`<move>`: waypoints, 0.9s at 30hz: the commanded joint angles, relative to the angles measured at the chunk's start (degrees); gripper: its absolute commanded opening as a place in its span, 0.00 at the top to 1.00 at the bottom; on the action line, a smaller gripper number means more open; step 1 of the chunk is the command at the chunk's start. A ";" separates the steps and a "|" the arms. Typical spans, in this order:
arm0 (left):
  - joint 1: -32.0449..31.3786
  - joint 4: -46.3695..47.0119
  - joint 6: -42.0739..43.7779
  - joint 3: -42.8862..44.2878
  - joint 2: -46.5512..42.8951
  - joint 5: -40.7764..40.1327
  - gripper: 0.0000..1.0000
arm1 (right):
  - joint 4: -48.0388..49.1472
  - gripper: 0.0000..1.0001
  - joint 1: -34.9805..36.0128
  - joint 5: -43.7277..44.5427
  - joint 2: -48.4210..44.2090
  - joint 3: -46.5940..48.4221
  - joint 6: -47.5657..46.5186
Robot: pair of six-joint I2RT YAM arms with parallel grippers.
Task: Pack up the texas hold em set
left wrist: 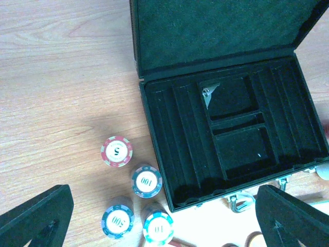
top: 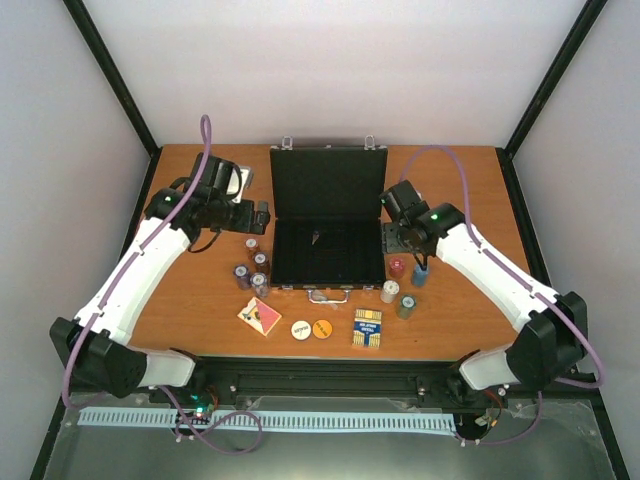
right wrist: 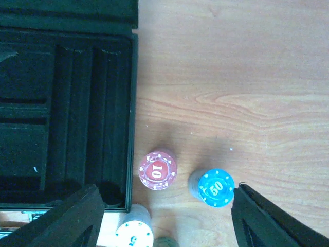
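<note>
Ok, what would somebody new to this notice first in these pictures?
The black case lies open and empty in the middle of the wooden table, its lid raised toward the far side. Small coloured chip stacks stand to its left, with more to its right. In front of it lie a tilted card deck, a white disc, an orange disc and a second deck.

Case [top: 328, 180] between chip stacks [top: 242, 275], seemingly apart

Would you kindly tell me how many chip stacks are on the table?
8. Left of the open case: red 5, 100, 500, 10. Right of it: red 10, blue 50, white 5, one greenish. None appear hidden.
</note>
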 commanded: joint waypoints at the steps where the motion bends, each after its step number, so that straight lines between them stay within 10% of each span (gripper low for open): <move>1: -0.29 2.20 0.45 -0.54 -1.26 2.74 0.00 | -1.59 0.30 0.27 -0.26 2.40 -1.13 0.56; 27: -0.30 0.47 0.54 -3.03 -0.39 -1.44 0.00 | 6.24 0.37 -2.64 -8.03 17.27 -4.94 -1.84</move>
